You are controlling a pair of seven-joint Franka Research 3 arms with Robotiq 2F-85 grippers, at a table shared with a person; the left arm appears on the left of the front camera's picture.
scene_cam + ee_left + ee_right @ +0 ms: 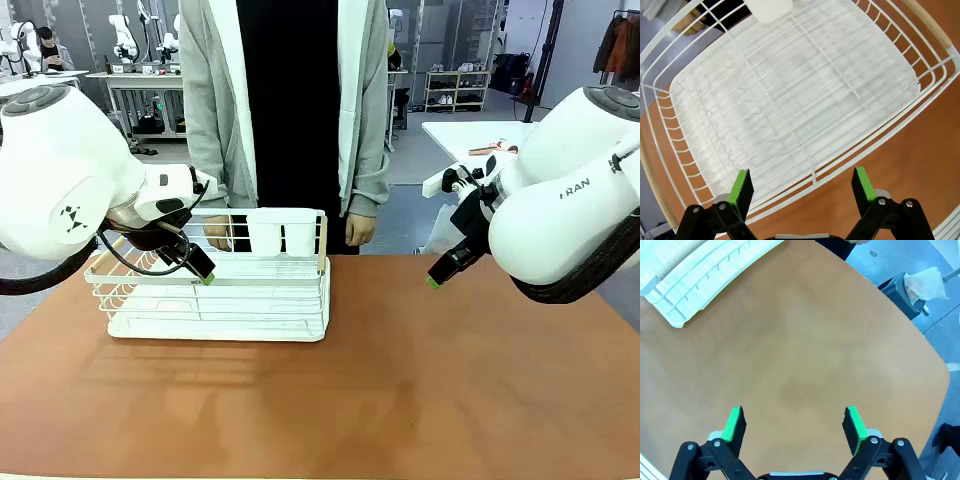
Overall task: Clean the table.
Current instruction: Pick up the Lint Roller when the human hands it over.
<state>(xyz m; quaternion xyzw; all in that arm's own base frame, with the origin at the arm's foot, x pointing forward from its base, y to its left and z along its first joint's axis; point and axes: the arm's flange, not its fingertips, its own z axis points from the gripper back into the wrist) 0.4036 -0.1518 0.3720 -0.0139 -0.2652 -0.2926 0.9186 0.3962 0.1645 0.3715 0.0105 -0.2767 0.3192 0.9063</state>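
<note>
Reddish-brown and matte, the worktop (pixel 420 380) spreads wide in front of me, and most of it lies bare. A white wire rack (pixel 250 284) stands on it at the far left, with two white cups (pixel 265 232) at its far rim. My left end effector (pixel 801 180) hangs over the rack's near rim with its fingers spread apart and nothing between them. The left wrist view shows the rim wires running across just ahead of the green pads (pixel 742 187), though I cannot tell whether they touch. I judge this placement to be deliberate: the rim is the easiest part of the rack to pinch, and clearing the worktop probably means taking the rack off it. My right end effector (pixel 794 417) is also spread wide and empty, hovering over the bare right part of the worktop, well apart from the rack. There it stays out of the left arm's way, and I think it could come across to steady the rack's right end. A person (pixel 290 110) stands at the far edge, one hand (pixel 360 230) just behind the rack's far right corner, perhaps ready to receive it. That hand sits close, so any lift should be slow.
</note>
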